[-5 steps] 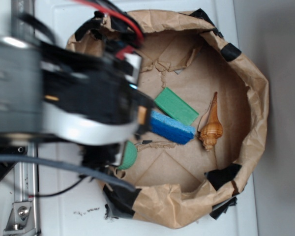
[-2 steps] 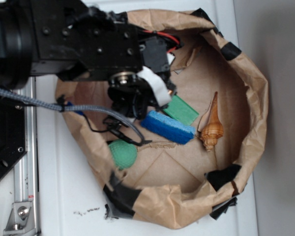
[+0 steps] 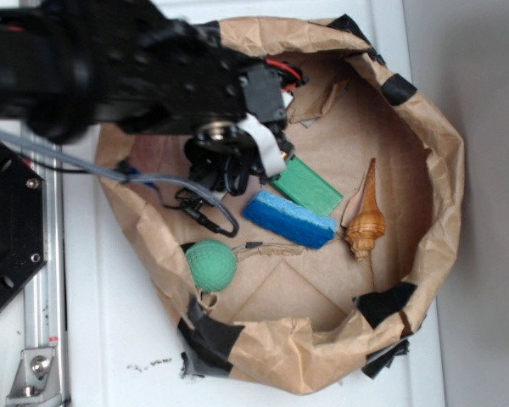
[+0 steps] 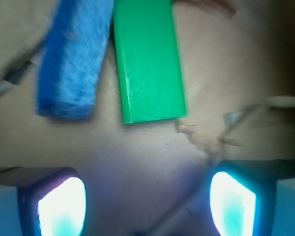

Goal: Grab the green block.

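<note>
The green block point(image 4: 147, 61) lies flat on the brown paper floor of the crumpled paper basin point(image 3: 445, 170), in the upper middle of the wrist view, its near short end pointing down toward the gripper point(image 4: 147, 201). In the exterior view it sits at frame centre, partly under the arm's wrist. Going left to right in the wrist view: the blue sponge point(image 4: 73, 59) lies just beside the block's left long edge, nearly parallel; then the block; then bare torn paper on the right. The fingers are spread wide and empty, one pad low left point(image 4: 61, 206), one low right, with the block ahead of them and not yet between them.

To do this step well, I judge the gripper should advance along the block's length, centre over it and close across its narrow width, keeping the left finger out of the sponge. The green dimpled ball point(image 3: 211, 265) and the wooden shell point(image 3: 365, 222) sit apart and should not interfere.

No brand, label or writing is readable in either view.
</note>
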Tool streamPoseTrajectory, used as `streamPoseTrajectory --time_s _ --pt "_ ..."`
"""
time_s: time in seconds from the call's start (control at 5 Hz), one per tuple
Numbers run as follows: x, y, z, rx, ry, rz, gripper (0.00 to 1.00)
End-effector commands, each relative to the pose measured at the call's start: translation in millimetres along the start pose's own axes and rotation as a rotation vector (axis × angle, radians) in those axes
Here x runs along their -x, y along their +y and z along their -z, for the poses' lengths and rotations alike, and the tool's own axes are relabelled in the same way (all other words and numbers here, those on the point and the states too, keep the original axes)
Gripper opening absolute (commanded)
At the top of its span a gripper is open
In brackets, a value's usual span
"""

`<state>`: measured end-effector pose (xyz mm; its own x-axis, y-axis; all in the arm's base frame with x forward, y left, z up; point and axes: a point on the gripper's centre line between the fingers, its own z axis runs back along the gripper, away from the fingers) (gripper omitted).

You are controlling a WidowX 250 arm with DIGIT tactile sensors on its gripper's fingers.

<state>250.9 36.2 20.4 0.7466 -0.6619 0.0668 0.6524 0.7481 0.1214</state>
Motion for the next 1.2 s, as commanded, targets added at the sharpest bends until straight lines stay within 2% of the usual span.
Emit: streamPoseTrajectory --time_s 0.0,0.2,0.4,0.8,1.0 --pt "-55 -5 -3 -0.022 -0.118 0.059 1.0" --pt "-68 -10 -11 -0.022 -0.139 0.038 1.0" --pt "-71 -13 1 -0.053 -0.077 0.002 0.0" --pt "-62 -10 -19 -0.111 -0.085 -0.061 0.0" --pt "-58 -9 -62 -0.108 -0.071 -0.148 0.0"
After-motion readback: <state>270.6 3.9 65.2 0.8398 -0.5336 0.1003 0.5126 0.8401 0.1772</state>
